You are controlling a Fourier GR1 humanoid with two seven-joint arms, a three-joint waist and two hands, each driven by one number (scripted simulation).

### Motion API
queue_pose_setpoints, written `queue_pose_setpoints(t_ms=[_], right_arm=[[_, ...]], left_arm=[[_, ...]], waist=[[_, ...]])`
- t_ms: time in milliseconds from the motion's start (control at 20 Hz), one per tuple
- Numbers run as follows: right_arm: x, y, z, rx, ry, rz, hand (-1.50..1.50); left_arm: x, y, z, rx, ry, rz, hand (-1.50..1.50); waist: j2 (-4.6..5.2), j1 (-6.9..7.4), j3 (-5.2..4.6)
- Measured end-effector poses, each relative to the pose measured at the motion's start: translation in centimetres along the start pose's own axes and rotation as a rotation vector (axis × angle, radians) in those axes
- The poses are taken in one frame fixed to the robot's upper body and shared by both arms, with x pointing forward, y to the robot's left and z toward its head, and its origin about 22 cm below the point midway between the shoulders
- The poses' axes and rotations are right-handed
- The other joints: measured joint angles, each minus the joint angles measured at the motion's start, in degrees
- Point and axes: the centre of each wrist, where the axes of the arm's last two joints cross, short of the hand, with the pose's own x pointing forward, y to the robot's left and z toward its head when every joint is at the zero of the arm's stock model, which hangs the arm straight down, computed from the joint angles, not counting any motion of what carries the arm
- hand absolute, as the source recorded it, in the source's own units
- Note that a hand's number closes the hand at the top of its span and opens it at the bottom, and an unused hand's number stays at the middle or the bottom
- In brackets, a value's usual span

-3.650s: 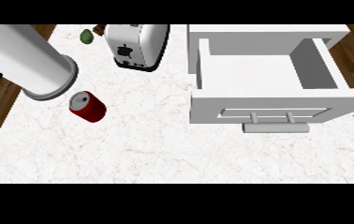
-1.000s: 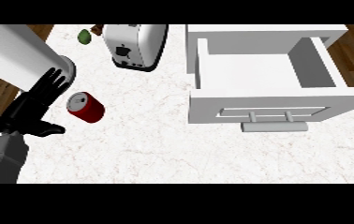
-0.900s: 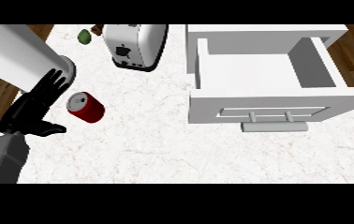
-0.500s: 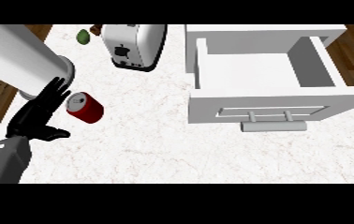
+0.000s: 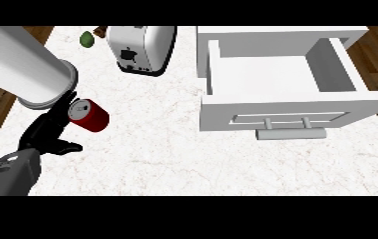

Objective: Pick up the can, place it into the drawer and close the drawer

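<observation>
A red can (image 5: 90, 116) with a silver top stands upright on the white marble counter at the left. My left hand (image 5: 46, 132) comes in from the lower left, its fingers straight and reaching up along the can's left side, the thumb sticking out to the right below the can. The hand is open and is not curled round the can. At the right stands the open white drawer (image 5: 338, 75), nothing inside, its handle (image 5: 291, 131) facing the near edge. My right hand does not show.
A big white cylinder (image 5: 29, 73) stands just above the can and the hand. A silver toaster (image 5: 140, 48) sits at the back, with a small green fruit (image 5: 87, 39) to its left. Wooden floor shows past the counter's left edge.
My left hand has come in from the lower left and moved up and right until its fingers lie beside the can. Can and drawer have not moved.
</observation>
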Motion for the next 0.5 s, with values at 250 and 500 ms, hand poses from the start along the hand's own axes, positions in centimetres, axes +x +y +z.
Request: queue_pose_setpoints(t_ms=[250,500], right_arm=[[0.0,0.4,0.7,0.0,0.006,-0.006,-1.5],[0.1,0.5,1.0,-0.002,0.008,-0.007,-1.5]], left_arm=[[-1.2,-1.1,-0.3,-0.003,0.023,0.021,-1.5],[-1.1,-1.8,-1.2,-0.001,0.02,0.064,-1.5]], waist=[[0.01,-0.14,-0.01],[0.04,-0.16,-0.01]])
